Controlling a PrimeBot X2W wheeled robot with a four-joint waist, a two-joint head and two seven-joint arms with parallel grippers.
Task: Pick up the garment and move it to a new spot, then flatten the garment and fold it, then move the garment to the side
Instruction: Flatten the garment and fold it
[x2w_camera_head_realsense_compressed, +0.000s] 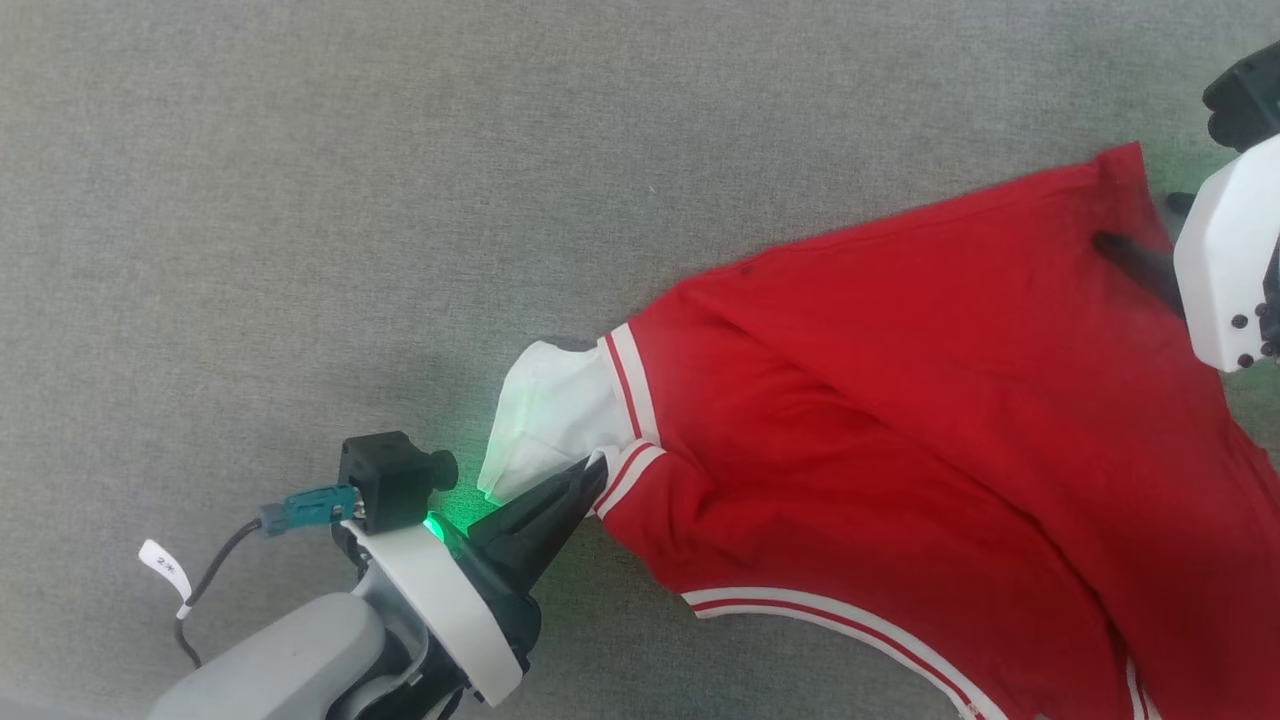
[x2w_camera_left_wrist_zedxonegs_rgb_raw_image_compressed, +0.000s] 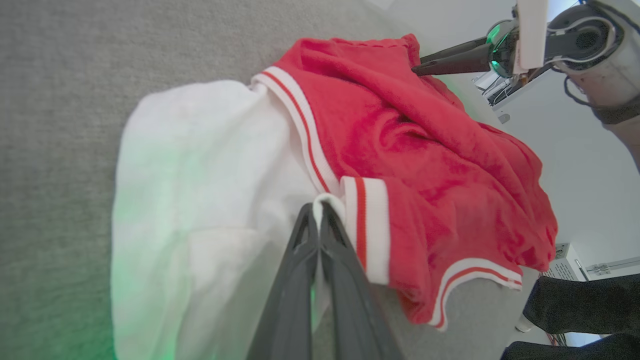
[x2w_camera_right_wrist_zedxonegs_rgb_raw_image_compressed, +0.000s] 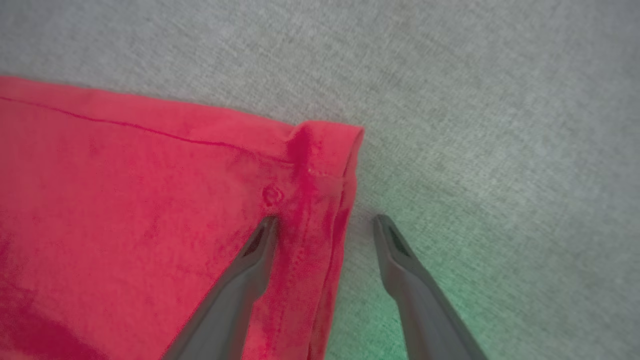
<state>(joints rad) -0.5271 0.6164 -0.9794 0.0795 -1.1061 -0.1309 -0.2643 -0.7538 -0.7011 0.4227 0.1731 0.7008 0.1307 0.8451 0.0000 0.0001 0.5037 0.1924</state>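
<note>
The garment (x2w_camera_head_realsense_compressed: 900, 380), a red jersey with white stripe trim and a white sleeve (x2w_camera_head_realsense_compressed: 550, 400), lies spread on the grey surface. My left gripper (x2w_camera_head_realsense_compressed: 598, 470) is at the lower left, shut on the white fabric edge beside the striped cuff (x2w_camera_left_wrist_zedxonegs_rgb_raw_image_compressed: 367, 225); the left wrist view shows its tips (x2w_camera_left_wrist_zedxonegs_rgb_raw_image_compressed: 317, 207) pinching that fold. My right gripper (x2w_camera_head_realsense_compressed: 1135, 220) is open at the garment's far right corner. In the right wrist view this gripper (x2w_camera_right_wrist_zedxonegs_rgb_raw_image_compressed: 325, 220) straddles the red hem (x2w_camera_right_wrist_zedxonegs_rgb_raw_image_compressed: 345, 150), one finger (x2w_camera_right_wrist_zedxonegs_rgb_raw_image_compressed: 250, 260) over the fabric, the other over the bare surface.
Grey felt-like surface (x2w_camera_head_realsense_compressed: 400, 150) extends above and left of the garment. The left wrist view shows the right arm (x2w_camera_left_wrist_zedxonegs_rgb_raw_image_compressed: 575, 40), a white wall, a small white box (x2w_camera_left_wrist_zedxonegs_rgb_raw_image_compressed: 565, 257) and a dark shape (x2w_camera_left_wrist_zedxonegs_rgb_raw_image_compressed: 580, 305) beyond the surface's edge.
</note>
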